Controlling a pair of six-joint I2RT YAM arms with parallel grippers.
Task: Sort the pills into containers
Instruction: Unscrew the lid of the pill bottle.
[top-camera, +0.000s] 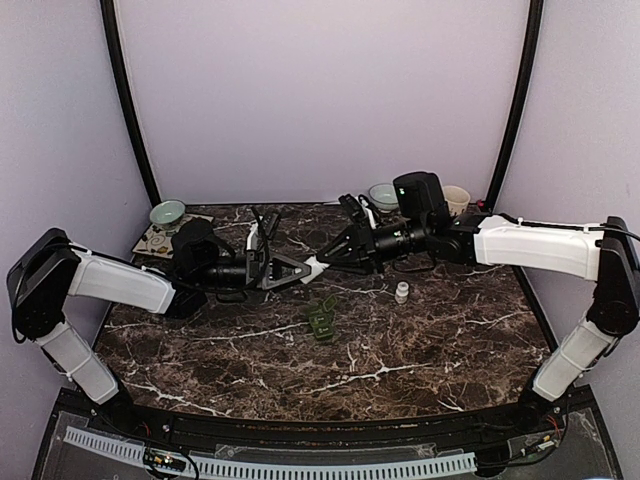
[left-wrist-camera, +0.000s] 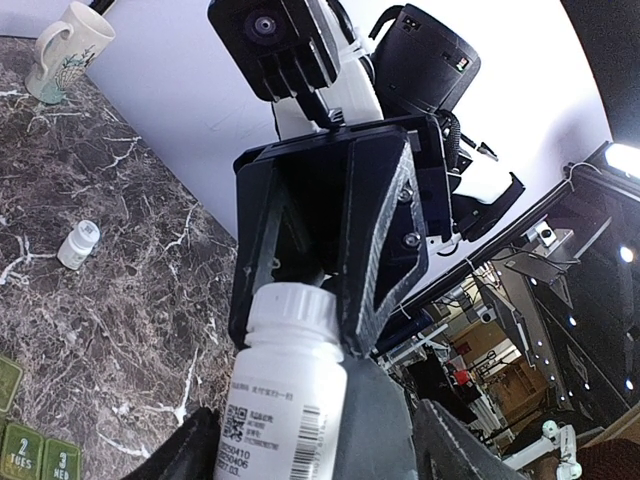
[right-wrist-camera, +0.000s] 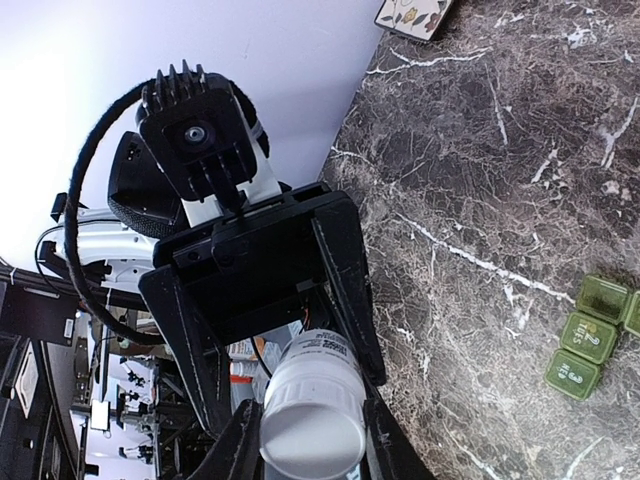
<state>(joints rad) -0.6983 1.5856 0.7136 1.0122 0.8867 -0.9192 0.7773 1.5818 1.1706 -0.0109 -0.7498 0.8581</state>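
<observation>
Bottle (left-wrist-camera: 290, 400) raised behind the pill box (top-camera: 321, 322) looks light, stiff and slick: your left jaws are closing on its body, your right jaws clamp its cap (right-wrist-camera: 312, 425), sound spots for unscrewing

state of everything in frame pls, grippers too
left gripper: closing on large white bottle, at its body
right gripper: shut on that bottle's cap
large white bottle: capped, held by right gripper
small white bottle: capped, upright on table
green pill organiser: on table, one lid open
mug: upright
</observation>
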